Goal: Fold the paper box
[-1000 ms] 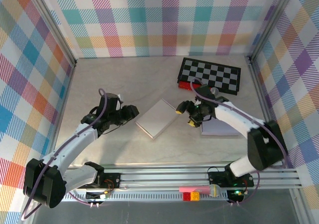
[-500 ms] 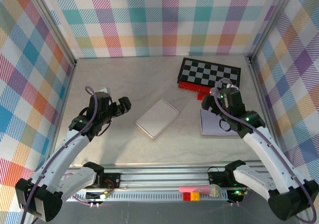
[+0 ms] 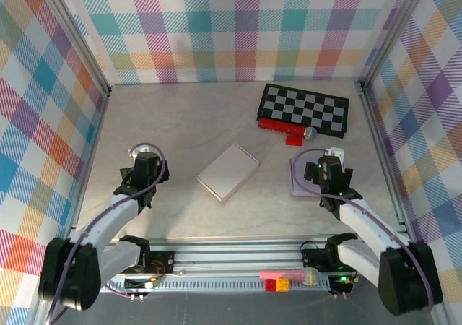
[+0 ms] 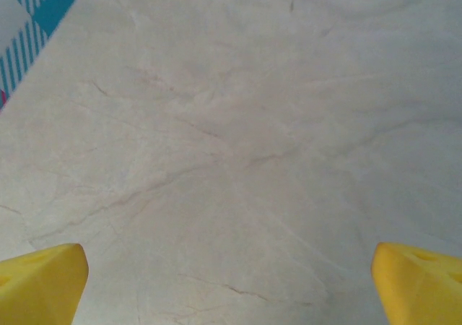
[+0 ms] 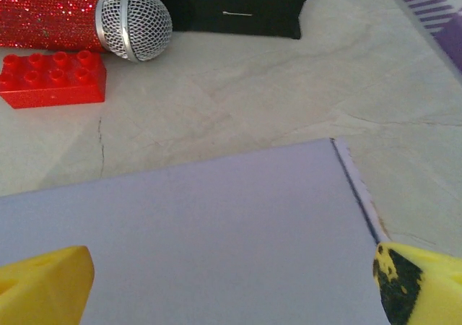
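Pale marble-patterned tabletop [image 3: 180, 123] is stretching between plaid walls, and I am seeing the paper box [image 3: 228, 172] lying flat near its middle. It is closed, so anything inside is hidden from me. Its long axis is running diagonally, from near left to far right.

On my left wrist camera, the left gripper [image 4: 231, 289] is hovering over bare table, well to the left of the box. Its yellow fingertips [image 4: 40, 282] are standing spread wide with nothing between them.

The right gripper [image 5: 231, 289] is sitting to the right of the box, apart from it. Its jaws are likewise spread wide, hanging above a lilac sheet [image 5: 195, 217] without pinching it. Beyond that sheet, a red brick [image 5: 52, 78] and a microphone [image 5: 133, 23] are lying just in front of a checkerboard [image 3: 304, 110] at the far right.
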